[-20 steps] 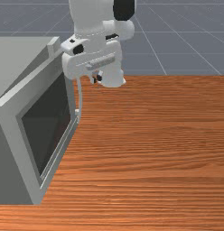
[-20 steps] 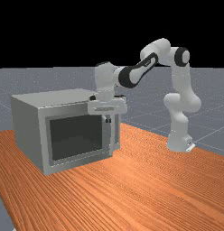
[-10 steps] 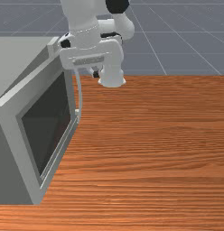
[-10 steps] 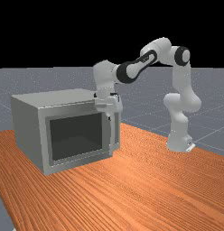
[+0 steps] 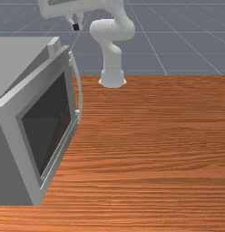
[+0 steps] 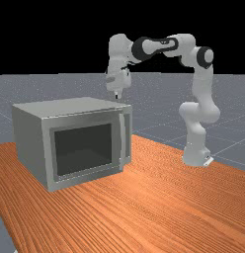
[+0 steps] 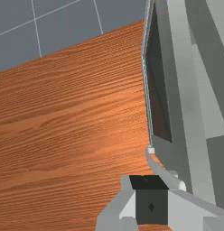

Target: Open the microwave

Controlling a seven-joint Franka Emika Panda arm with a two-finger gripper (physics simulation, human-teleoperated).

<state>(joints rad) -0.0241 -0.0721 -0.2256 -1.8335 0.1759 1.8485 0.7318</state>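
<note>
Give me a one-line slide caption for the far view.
The Panda arm reaches across the table, its gripper hovering higher than the upright handle on the microwave.

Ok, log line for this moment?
task: open microwave | door: ajar | gripper: raised above the door handle, no contact | status: door not yet fully open
</note>
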